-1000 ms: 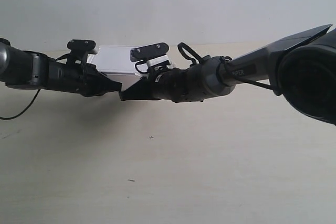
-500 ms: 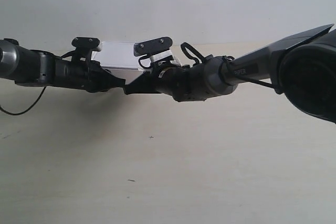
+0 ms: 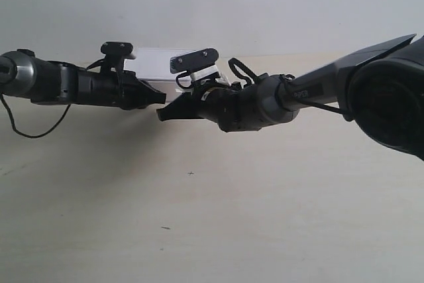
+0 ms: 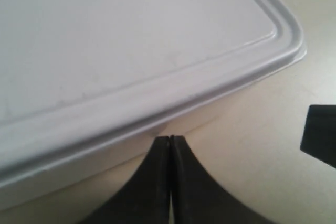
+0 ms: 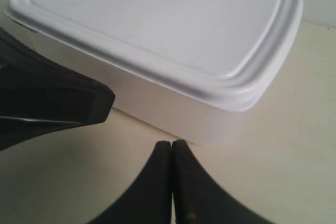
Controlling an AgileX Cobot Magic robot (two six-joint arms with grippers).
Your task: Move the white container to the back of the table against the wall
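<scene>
The white container (image 3: pixel 154 63) lies at the back of the table (image 3: pixel 232 217), close under the wall (image 3: pixel 265 4); the arms hide its front side. My left gripper (image 4: pixel 170 139) is shut, its tip against the container (image 4: pixel 131 51) just under the lid rim. My right gripper (image 5: pixel 171 144) is shut too, its tip at the foot of the container (image 5: pixel 168 51) near a corner. The other arm's black fingers (image 5: pixel 52 103) show beside it. In the exterior view, the two arms' tips (image 3: pixel 161 99) (image 3: pixel 162 114) meet in front of the box.
A black cable (image 3: pixel 40 127) hangs in a loop below the arm at the exterior view's left. The bulky body of the arm at the exterior view's right (image 3: pixel 391 97) fills that side. Small dark specks (image 3: pixel 191 173) mark the tabletop.
The container has slid back toward the wall. The arm at the exterior view's left has reached further right and back; the other arm's tip has followed the box.
</scene>
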